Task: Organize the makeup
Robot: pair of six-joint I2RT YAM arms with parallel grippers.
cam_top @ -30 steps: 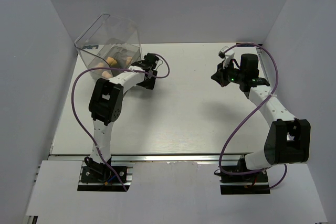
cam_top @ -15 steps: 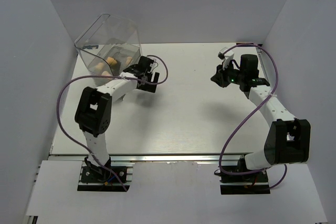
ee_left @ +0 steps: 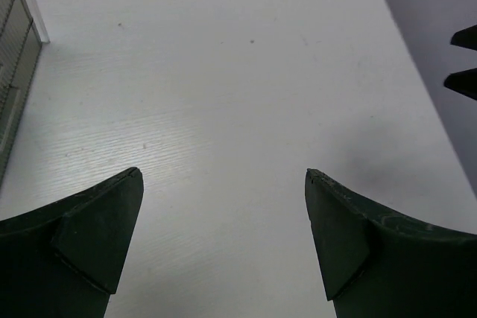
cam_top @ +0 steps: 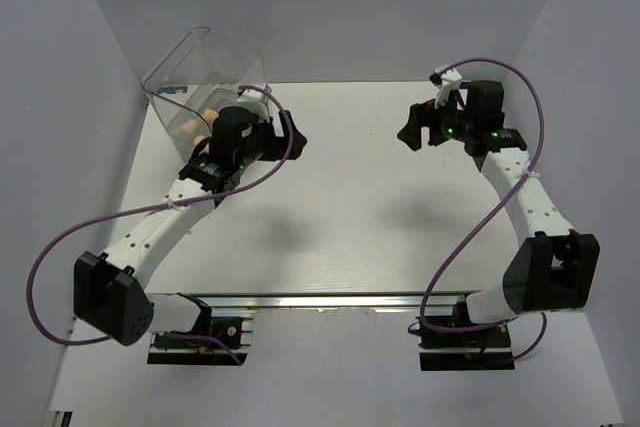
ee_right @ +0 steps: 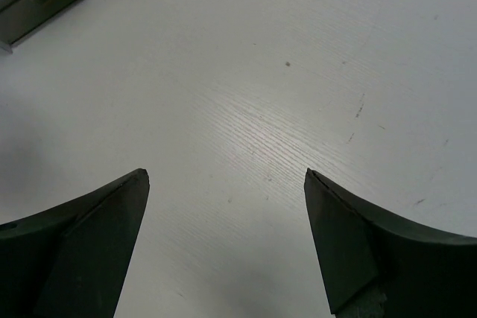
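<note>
at least three tan sponges (cam_top: 190, 126) inside clear box (cam_top: 165, 82) — long axes unreadable.

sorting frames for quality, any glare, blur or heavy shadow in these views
Top view: sharp and evenly lit, only soft arm shadows on the table; the clear box shows slight sheen. Left wrist view: a bright washed-out patch on the table, the left pincer nearly black, detail lost. Right wrist view: similar sheen mid-frame, the right pincer dark and underexposed.
</note>
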